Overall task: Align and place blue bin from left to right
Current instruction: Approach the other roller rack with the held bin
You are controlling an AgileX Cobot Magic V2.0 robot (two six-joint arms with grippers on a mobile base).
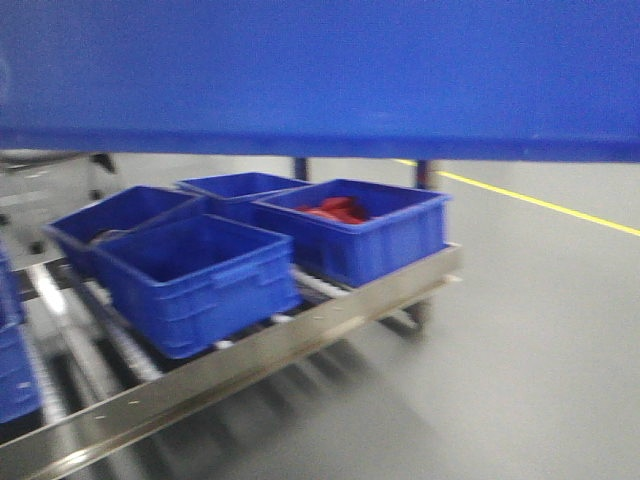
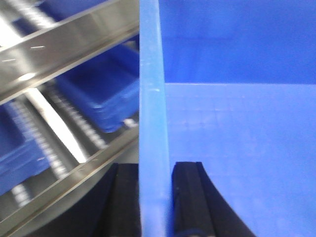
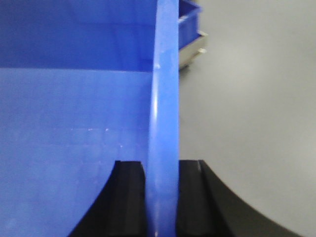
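The left gripper (image 2: 155,197) and right gripper (image 3: 162,197) each clench a wall of the bin (image 1: 320,75), above a rack (image 1: 250,352) holding crates (image 1: 195,275).

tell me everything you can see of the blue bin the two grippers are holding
The blue bin is bright blue, smooth-looking plastic, with thin side walls and a faint grid on one inner surface. It looks empty where visible. It is held raised, its flat outer wall filling the top of the front view. The left gripper pinches one side wall over its rim, the right gripper the opposite one.
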